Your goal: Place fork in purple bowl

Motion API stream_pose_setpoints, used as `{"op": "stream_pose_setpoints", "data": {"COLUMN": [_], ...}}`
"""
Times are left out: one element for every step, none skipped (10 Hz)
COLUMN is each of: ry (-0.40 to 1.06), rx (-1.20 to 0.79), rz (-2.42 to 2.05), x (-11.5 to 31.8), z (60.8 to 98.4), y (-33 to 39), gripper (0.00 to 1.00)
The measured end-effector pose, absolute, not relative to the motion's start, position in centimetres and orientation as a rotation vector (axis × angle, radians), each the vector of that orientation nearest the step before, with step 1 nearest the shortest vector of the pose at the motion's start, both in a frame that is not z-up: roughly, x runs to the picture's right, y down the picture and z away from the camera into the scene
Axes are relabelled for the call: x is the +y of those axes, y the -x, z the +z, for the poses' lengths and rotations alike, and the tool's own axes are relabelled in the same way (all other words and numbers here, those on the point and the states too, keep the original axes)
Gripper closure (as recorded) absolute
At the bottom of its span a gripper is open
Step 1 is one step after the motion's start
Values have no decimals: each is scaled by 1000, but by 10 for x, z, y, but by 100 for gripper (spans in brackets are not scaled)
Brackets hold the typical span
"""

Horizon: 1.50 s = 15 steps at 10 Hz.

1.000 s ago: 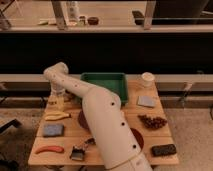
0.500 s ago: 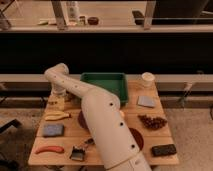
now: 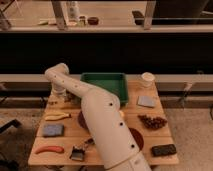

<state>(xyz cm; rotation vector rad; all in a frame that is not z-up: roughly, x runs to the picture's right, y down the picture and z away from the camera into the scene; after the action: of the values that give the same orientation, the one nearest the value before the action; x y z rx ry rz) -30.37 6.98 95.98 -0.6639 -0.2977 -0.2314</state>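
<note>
Almost nothing has moved since half a second ago: the white arm (image 3: 102,125) keeps the same pose, rising from the near edge of the tabletop (image 3: 67,139) and bending over at the far left corner. The pincer (image 3: 61,96) still hangs low over that corner. I cannot tell whether it is open, closed or holding anything. The fork (image 3: 51,103) seems to be the thin pale sliver lying at the left edge just beside the pincer, though whether the two touch cannot be made out. The purple bowl (image 3: 81,120) sits left of the tabletop's centre, mostly hidden behind the arm, with only its dark left rim showing. The orange-red bowl (image 3: 136,138) peeks out on the arm's other side, toward the near edge. A green tray (image 3: 102,84) lies along the far edge, and a white cup (image 3: 147,79) stands at the far right corner with a grey-blue pad (image 3: 147,101) just in front of it. The yellow bananas (image 3: 57,116) lie by the left edge, a blue sponge (image 3: 52,130) nearer than them, and the black-handled brush (image 3: 80,151) at the near edge. A black slab (image 3: 164,149) rests at the near right corner.
</note>
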Motion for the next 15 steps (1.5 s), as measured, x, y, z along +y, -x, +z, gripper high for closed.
{"op": "stream_pose_setpoints", "data": {"ry": [666, 664, 664, 660, 665, 681, 688, 690, 688, 686, 686, 690, 689, 691, 692], "rx": [-299, -298, -295, -289, -293, -295, -299, -298, -299, -298, -299, -279, -261, -243, -225], "rz": [-232, -233, -237, -240, -237, -244, -246, -248, -249, -250, -250, -238, -213, -193, -172], "x": [71, 69, 68, 68, 69, 73, 75, 75, 73, 73, 72, 73, 67, 63, 61], "z": [961, 960, 959, 960, 962, 963, 964, 962, 961, 961, 961, 956, 947, 939, 933], "y": [304, 304, 303, 302, 301, 302, 302, 302, 302, 302, 302, 300, 299, 298, 298], "gripper": [63, 65, 65, 66, 71, 78, 87, 94, 96, 96, 96, 96, 96, 96, 96]}}
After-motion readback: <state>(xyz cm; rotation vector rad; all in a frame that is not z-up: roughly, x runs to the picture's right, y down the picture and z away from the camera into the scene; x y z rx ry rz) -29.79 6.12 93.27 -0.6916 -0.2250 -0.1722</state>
